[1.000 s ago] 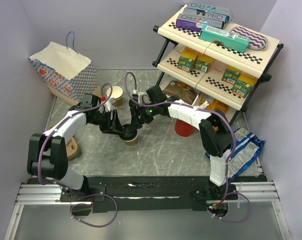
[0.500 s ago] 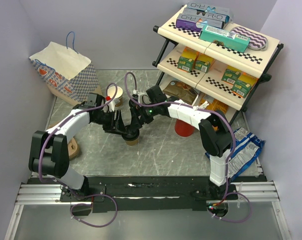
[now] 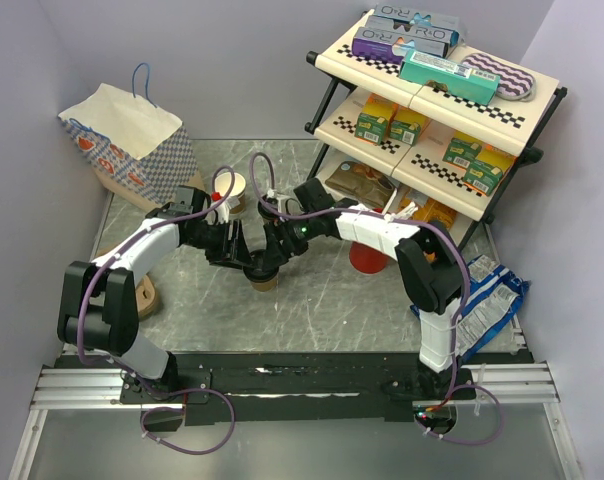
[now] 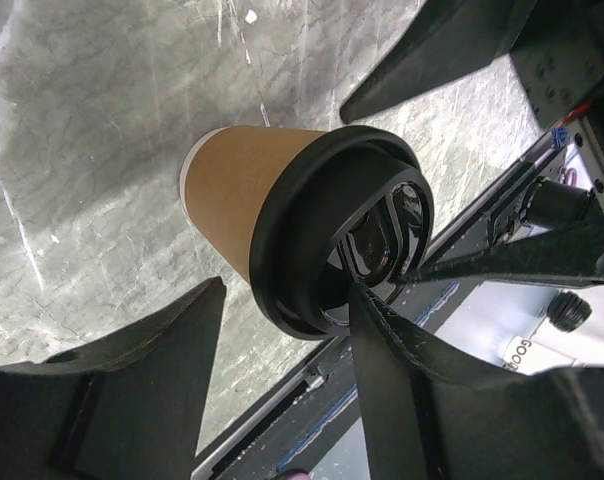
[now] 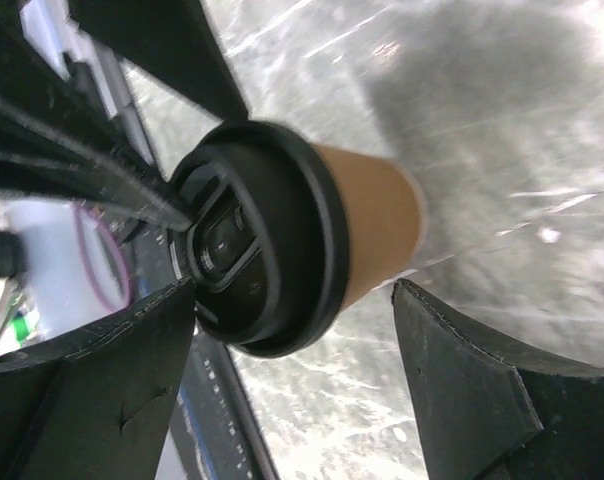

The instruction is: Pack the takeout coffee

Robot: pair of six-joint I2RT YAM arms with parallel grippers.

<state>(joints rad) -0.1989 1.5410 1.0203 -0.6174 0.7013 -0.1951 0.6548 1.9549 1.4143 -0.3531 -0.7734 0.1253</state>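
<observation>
a small brown paper cup with a round black plastic lid (image 3: 264, 279) stands upright in the middle of the grey marbled counter (image 3: 332, 300), between the two arms. the left pincer (image 3: 244, 262) is at it from the left, jaws about half spread. in its wrist view one finger (image 4: 132, 400) sits just beside the cup wall with a sliver of counter between, and the other crosses in front of the lid rim; whether it touches i cannot tell. the right pincer (image 3: 278, 256) is at it from the right, jaws wide, one finger on each side of the cup. a lidless brown paper cup (image 3: 232, 190) stands farther back. a red cup (image 3: 365, 260) is to the right.
</observation>
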